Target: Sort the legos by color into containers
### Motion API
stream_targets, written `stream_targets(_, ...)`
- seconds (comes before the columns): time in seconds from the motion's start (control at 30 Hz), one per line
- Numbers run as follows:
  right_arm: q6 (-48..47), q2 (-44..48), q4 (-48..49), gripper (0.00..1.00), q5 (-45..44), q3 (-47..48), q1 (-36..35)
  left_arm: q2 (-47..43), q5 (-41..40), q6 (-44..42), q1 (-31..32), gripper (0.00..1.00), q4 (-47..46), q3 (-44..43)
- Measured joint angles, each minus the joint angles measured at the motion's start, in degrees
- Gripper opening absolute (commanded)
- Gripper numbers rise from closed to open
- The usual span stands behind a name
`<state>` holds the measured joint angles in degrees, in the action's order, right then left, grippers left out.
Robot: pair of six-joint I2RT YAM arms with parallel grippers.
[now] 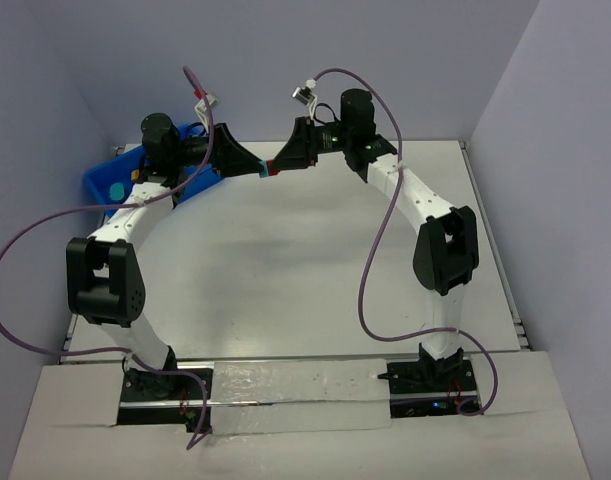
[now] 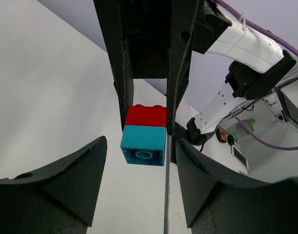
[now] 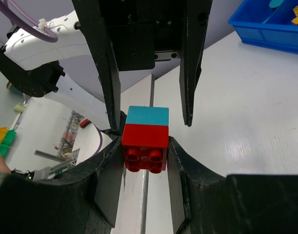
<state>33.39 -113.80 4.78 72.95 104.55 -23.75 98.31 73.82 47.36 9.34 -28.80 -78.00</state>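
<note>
Joined pair: red lego (image 3: pixel 145 139), studs exposed, atop teal lego (image 3: pixel 147 115). Right fingers (image 3: pixel 106 183) clamp the red; left fingers (image 2: pixel 66 180) open, astride the teal.

Count on inspection: one red plastic brick (image 3: pixel 145 141); one teal plastic brick (image 3: pixel 147 115); one bright blue rectangular plastic bin (image 1: pixel 93 180); two black claws, left claw (image 1: pixel 262 170) and right claw (image 1: pixel 278 165); one white worktop (image 1: pixel 285 270).

light: bright, even, diffuse | shadows: faint, soft on table (image 1: pixel 305 270) below jaws | glare: mild sheen right of jaws | focus: red lego (image 3: pixel 145 141) between jaws sharp, near fingers (image 2: pixel 56 190) soft
</note>
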Motion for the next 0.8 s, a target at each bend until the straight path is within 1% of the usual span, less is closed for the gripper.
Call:
stream_targets(0.03,0.0,0.0,0.0,0.00,0.0,0.0,0.0,0.1,0.0,0.1,0.0,0.62,0.0,0.0)
stream_targets(0.1,0.0,0.0,0.0,0.00,0.0,0.0,-0.1,0.2,0.0,0.1,0.0,0.50,-0.1,0.0)
stream_targets(0.17,-0.1,0.0,0.0,0.00,-0.1,0.0,-0.1,0.2,0.1,0.2,0.0,0.41,-0.1,0.0)
stream_targets(0.23,-0.3,0.0,-0.1,0.00,-0.2,0.0,-0.1,0.2,0.3,0.5,0.0,0.13,-0.2,0.0)
stream_targets(0.3,-0.9,0.0,-0.2,0.00,-0.2,0.0,-0.1,0.2,0.5,0.6,0.0,0.02,-0.2,0.0)
stream_targets(0.33,-1.2,0.0,-0.4,0.00,-0.2,0.0,-0.1,0.2,0.5,0.6,0.0,0.00,-0.1,0.0)
stream_targets(0.47,-2.8,0.0,-1.9,0.00,-1.0,0.0,0.0,-0.2,0.3,-0.5,-0.8,0.00,1.2,0.9)
stream_targets(0.57,-4.6,0.1,-3.9,0.00,-1.7,0.0,0.0,-1.8,-0.1,-3.4,-3.2,0.00,5.2,2.5)
stream_targets(0.67,-7.3,0.8,-6.9,0.00,-2.1,0.0,1.6,-3.3,-1.3,-9.5,-10.4,0.00,12.8,2.6)
stream_targets(0.8,-12.6,1.8,-12.9,0.00,-4.7,0.0,4.0,-3.6,-5.9,-21.5,-21.5,0.00,28.5,-0.7)
